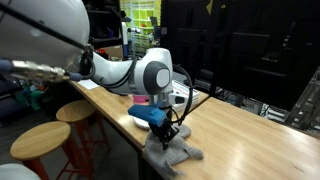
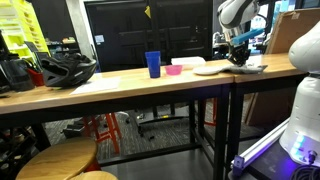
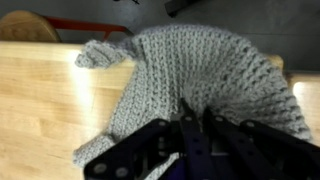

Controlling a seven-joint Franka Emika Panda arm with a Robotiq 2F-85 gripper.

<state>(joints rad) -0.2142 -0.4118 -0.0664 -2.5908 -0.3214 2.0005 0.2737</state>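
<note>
A grey crocheted cloth [image 3: 190,60] lies crumpled on the wooden table [image 3: 40,100]. It also shows in both exterior views [image 1: 178,151] [image 2: 251,67], near the table's edge. My gripper [image 3: 195,105] points straight down onto the cloth. Its two dark fingers are drawn close together with a fold of the knit pinched between the tips. In both exterior views the gripper [image 1: 165,131] [image 2: 240,57] sits low on the cloth, which still rests on the table.
In an exterior view a blue cup [image 2: 153,63], a pink bowl [image 2: 177,69] and a white plate [image 2: 211,69] stand along the table, with a black helmet [image 2: 65,68] farther off. Round wooden stools [image 1: 40,140] stand beside the table.
</note>
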